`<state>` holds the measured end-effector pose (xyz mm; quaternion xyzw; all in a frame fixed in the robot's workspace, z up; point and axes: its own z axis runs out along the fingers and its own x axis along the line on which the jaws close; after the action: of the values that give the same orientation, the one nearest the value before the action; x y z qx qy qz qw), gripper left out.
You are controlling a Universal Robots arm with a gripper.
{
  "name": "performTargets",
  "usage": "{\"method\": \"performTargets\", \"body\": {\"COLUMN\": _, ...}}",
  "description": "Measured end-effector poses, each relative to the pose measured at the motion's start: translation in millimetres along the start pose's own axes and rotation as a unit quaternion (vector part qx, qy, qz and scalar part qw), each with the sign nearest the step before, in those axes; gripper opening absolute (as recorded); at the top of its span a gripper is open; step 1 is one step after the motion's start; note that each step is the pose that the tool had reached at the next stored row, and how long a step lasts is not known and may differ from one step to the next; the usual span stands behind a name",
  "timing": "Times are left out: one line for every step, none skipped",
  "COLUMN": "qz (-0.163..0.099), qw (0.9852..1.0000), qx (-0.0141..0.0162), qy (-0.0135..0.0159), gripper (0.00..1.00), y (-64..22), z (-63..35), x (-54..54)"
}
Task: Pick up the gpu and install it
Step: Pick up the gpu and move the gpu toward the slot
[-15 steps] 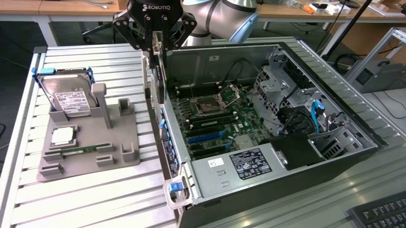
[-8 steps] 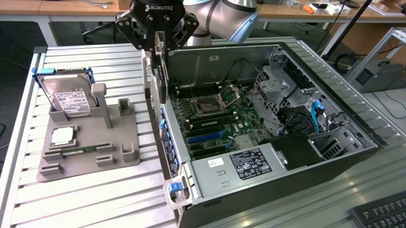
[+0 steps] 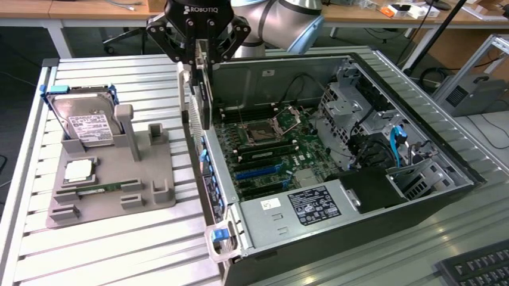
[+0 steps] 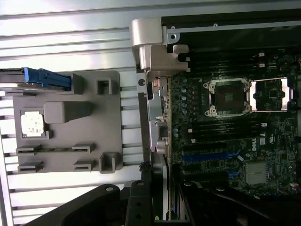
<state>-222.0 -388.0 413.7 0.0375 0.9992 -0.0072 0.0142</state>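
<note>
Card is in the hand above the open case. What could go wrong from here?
1. The gpu hangs edge-on from the hand right above the case's rear wall, apart from the blue slots. If lowered here, its bracket could strike the wall.
2. The hand grips only the card's top edge, so the long card may tilt or slip on contact.
</note>
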Motion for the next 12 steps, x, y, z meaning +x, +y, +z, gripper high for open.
{"method": "performTargets", "body": {"qz": 0.0, "qw": 1.0, "qx": 0.0, "qy": 0.0, "gripper": 0.27, "y": 0.0, "z": 0.0, "x": -0.2}}
{"method": "performTargets", "body": {"qz": 0.0, "qw": 1.0, "qx": 0.0, "qy": 0.0, "gripper": 0.27, "y": 0.0, "z": 0.0, "x": -0.4}}
{"method": "performTargets", "body": {"qz": 0.0, "qw": 1.0, "qx": 0.0, "qy": 0.0, "gripper": 0.27, "y": 0.0, "z": 0.0, "x": -0.4}}
{"method": "performTargets", "body": {"qz": 0.0, "qw": 1.0, "qx": 0.0, "qy": 0.0, "gripper": 0.27, "y": 0.0, "z": 0.0, "x": -0.5}}
{"method": "performTargets", "body": {"qz": 0.0, "qw": 1.0, "qx": 0.0, "qy": 0.0, "gripper": 0.27, "y": 0.1, "z": 0.1, "x": -0.8}}
{"method": "performTargets", "body": {"qz": 0.0, "qw": 1.0, "qx": 0.0, "qy": 0.0, "gripper": 0.27, "y": 0.1, "z": 0.1, "x": -0.9}}
{"method": "performTargets", "body": {"qz": 0.0, "qw": 1.0, "qx": 0.0, "qy": 0.0, "gripper": 0.27, "y": 0.1, "z": 0.1, "x": -1.1}}
{"method": "performTargets", "body": {"qz": 0.0, "qw": 1.0, "qx": 0.0, "qy": 0.0, "gripper": 0.27, "y": 0.1, "z": 0.1, "x": -1.3}}
{"method": "performTargets", "body": {"qz": 0.0, "qw": 1.0, "qx": 0.0, "qy": 0.0, "gripper": 0.27, "y": 0.1, "z": 0.1, "x": -1.4}}
{"method": "performTargets", "body": {"qz": 0.0, "qw": 1.0, "qx": 0.0, "qy": 0.0, "gripper": 0.27, "y": 0.1, "z": 0.1, "x": -1.6}}
{"method": "performTargets", "body": {"qz": 0.0, "qw": 1.0, "qx": 0.0, "qy": 0.0, "gripper": 0.27, "y": 0.1, "z": 0.1, "x": -1.7}}
{"method": "performTargets", "body": {"qz": 0.0, "qw": 1.0, "qx": 0.0, "qy": 0.0, "gripper": 0.27, "y": 0.2, "z": 0.1, "x": -1.9}}
